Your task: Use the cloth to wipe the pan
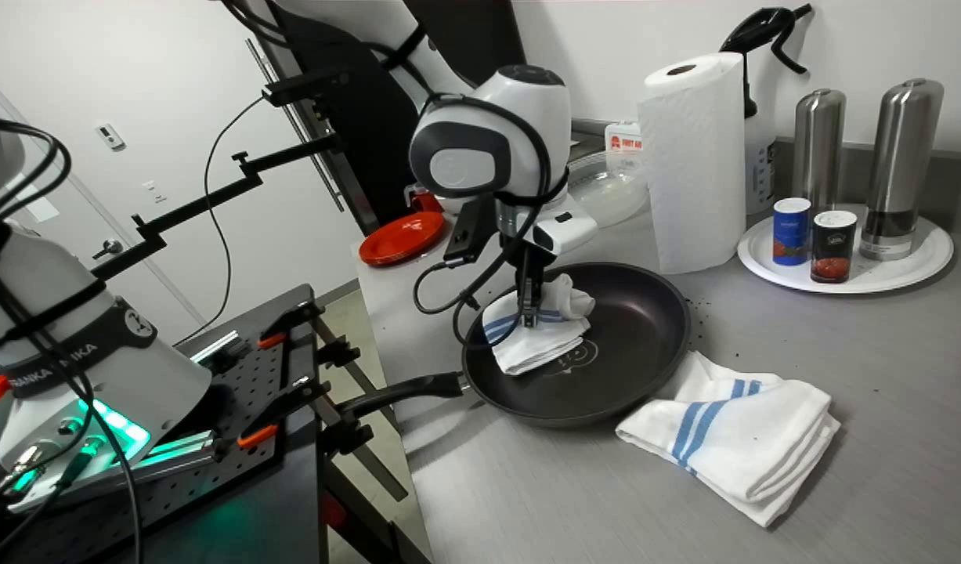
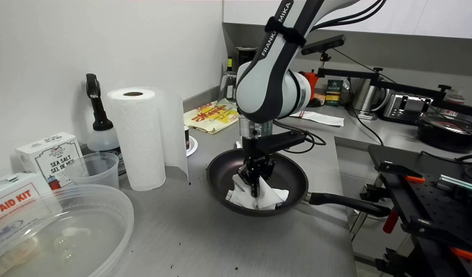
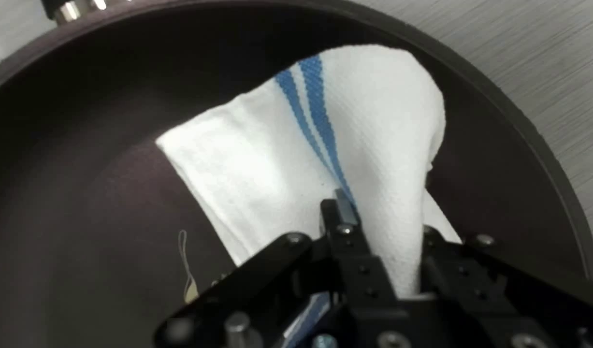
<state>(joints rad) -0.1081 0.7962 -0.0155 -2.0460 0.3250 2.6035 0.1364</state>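
Note:
A dark frying pan [image 1: 641, 337] sits on the counter, its black handle pointing off toward the robot's stand; it also shows in an exterior view [image 2: 291, 175] and in the wrist view [image 3: 108, 121]. A white cloth [image 1: 536, 352] with blue stripes is inside the pan, in an exterior view [image 2: 270, 198] and the wrist view [image 3: 257, 164]. My gripper [image 1: 529, 313] is over the pan, pointing down. It is shut on a bunched fold of the cloth, which passes between the fingers [image 3: 385, 217]. The lower folds lie against the pan's floor, toward the handle side.
A second folded white cloth with blue stripes [image 1: 750, 446] lies beside the pan. A paper towel roll [image 1: 695, 164], a plate [image 1: 923, 258] with shakers and mills, and red plates [image 1: 402, 237] stand around. A clear plastic bowl [image 2: 124, 231] and a salt box [image 2: 51, 157] are near the wall.

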